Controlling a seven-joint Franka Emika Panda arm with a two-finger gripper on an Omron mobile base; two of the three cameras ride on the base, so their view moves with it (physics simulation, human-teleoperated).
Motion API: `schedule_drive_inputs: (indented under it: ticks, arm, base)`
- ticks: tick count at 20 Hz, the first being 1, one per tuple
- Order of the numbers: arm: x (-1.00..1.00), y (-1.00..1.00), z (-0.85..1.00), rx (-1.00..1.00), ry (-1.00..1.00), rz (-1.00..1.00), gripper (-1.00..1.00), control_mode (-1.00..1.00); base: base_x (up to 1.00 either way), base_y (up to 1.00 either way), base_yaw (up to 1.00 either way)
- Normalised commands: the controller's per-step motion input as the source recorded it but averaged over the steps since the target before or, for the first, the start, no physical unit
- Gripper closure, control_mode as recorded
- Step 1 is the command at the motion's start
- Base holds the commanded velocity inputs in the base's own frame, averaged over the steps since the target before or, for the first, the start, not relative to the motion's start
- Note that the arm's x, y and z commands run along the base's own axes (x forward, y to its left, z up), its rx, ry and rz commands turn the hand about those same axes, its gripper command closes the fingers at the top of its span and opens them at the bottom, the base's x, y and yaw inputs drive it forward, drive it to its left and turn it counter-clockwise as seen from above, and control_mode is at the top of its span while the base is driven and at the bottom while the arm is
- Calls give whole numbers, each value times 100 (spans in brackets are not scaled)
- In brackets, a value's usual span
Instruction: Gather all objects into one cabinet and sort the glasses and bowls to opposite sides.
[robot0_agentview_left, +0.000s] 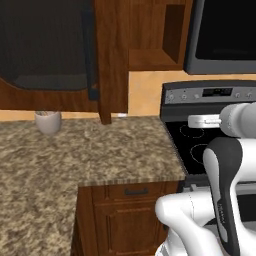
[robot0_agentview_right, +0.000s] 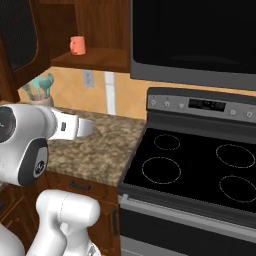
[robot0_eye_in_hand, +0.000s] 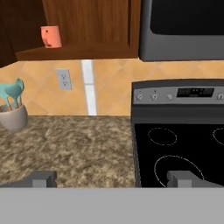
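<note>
A translucent orange-red cup (robot0_agentview_right: 77, 45) (robot0_eye_in_hand: 51, 36) stands upright on the reddish-brown cabinet's board (robot0_agentview_right: 95, 59), left of the microwave. The cabinet's dark mesh door (robot0_agentview_left: 45, 45) with its black handle (robot0_agentview_left: 90, 55) hangs swung open at the upper left. On the granite counter (robot0_agentview_left: 85, 150) by the wall sits a small whitish rounded vessel (robot0_agentview_left: 47, 121) (robot0_eye_in_hand: 13, 117), with teal utensils in it in the hand view. My gripper (robot0_eye_in_hand: 113, 179) is open and holds nothing. It hovers over the counter's right end by the stove, well below the cup. Any other mugs and the black bowl are out of view.
A black stove (robot0_agentview_right: 200, 165) with a control panel adjoins the counter on the right, under a dark microwave (robot0_agentview_right: 195, 35). Wooden base cabinets with drawers (robot0_agentview_left: 135, 210) run below the counter. A wall outlet (robot0_eye_in_hand: 64, 79) sits on the tan backsplash.
</note>
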Motion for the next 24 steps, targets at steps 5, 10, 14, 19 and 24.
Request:
schedule_drive_inputs:
  ticks: [5,10,14,19,24]
  arm:
    - [0,0,0,0,0,0,-100,100]
    - [0,0,0,0,0,0,-100,100]
    - [0,0,0,0,0,0,-100,100]
    - [0,0,0,0,0,0,-100,100]
    - [0,0,0,0,0,0,-100,100]
  base:
    - [13,44,1]
    - [27,31,0]
    - [18,2,0]
    - [33,2,0]
    - [38,3,1]
